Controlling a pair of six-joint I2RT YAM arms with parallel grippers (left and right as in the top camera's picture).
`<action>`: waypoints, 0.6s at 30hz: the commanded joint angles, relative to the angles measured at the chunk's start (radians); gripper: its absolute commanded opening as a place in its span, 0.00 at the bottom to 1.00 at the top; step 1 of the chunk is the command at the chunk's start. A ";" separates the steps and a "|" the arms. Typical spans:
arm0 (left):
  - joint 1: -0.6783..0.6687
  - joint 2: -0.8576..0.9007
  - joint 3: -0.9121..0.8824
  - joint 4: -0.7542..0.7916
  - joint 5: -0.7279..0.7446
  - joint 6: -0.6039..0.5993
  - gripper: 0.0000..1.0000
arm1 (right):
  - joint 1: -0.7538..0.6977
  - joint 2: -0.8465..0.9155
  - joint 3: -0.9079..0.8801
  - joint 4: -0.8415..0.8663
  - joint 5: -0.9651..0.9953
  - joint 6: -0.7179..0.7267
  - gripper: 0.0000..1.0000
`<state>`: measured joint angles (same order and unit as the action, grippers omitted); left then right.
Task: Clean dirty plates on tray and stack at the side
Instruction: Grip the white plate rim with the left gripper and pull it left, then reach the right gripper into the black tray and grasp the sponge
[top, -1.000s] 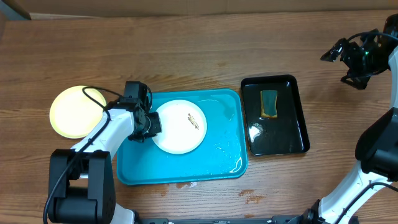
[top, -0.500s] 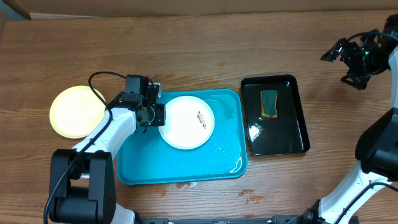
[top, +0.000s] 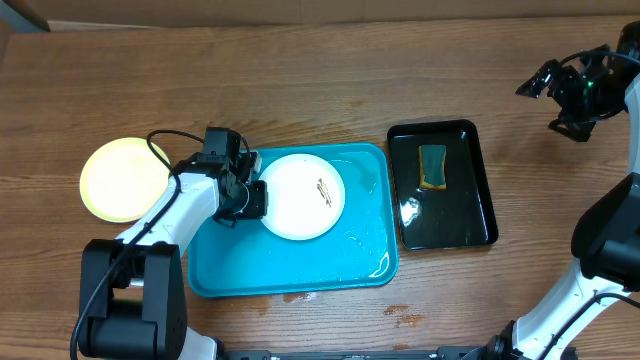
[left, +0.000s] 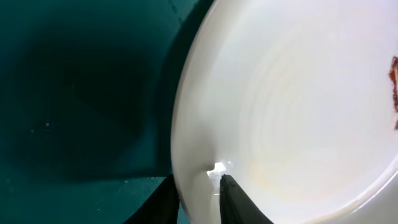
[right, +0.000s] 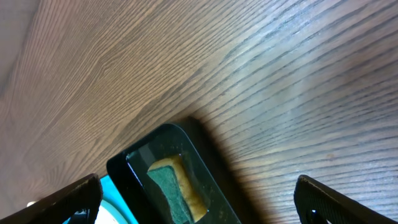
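A white plate with a small dark smear lies on the turquoise tray. My left gripper is part open astride the plate's left rim; in the left wrist view the two fingers straddle the white rim over the tray floor. A pale yellow-green plate lies on the table left of the tray. My right gripper is open and empty, high at the far right; its fingers are spread wide above the table. A third plate is not in view.
A glossy black tray holding a green and yellow sponge stands right of the turquoise tray; it also shows in the right wrist view. Water glistens on the turquoise tray's right part. Wooden table all round.
My left gripper has pushed the white plate right and toward the tray's back, then settled slightly nearer the front. The right arm has not moved.
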<state>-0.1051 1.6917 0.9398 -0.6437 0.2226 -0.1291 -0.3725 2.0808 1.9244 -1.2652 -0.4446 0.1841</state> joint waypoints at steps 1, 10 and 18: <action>-0.008 0.014 0.022 0.003 0.040 -0.018 0.25 | 0.000 -0.005 0.027 -0.002 -0.021 0.003 1.00; -0.008 0.014 0.022 0.032 0.037 -0.087 0.27 | 0.133 -0.005 0.029 -0.181 -0.025 -0.044 1.00; -0.008 0.014 0.022 0.032 0.037 -0.089 0.37 | 0.403 -0.005 0.023 -0.270 0.222 -0.057 1.00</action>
<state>-0.1055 1.6920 0.9401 -0.6102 0.2443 -0.2035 -0.0387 2.0808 1.9301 -1.5311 -0.3325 0.1440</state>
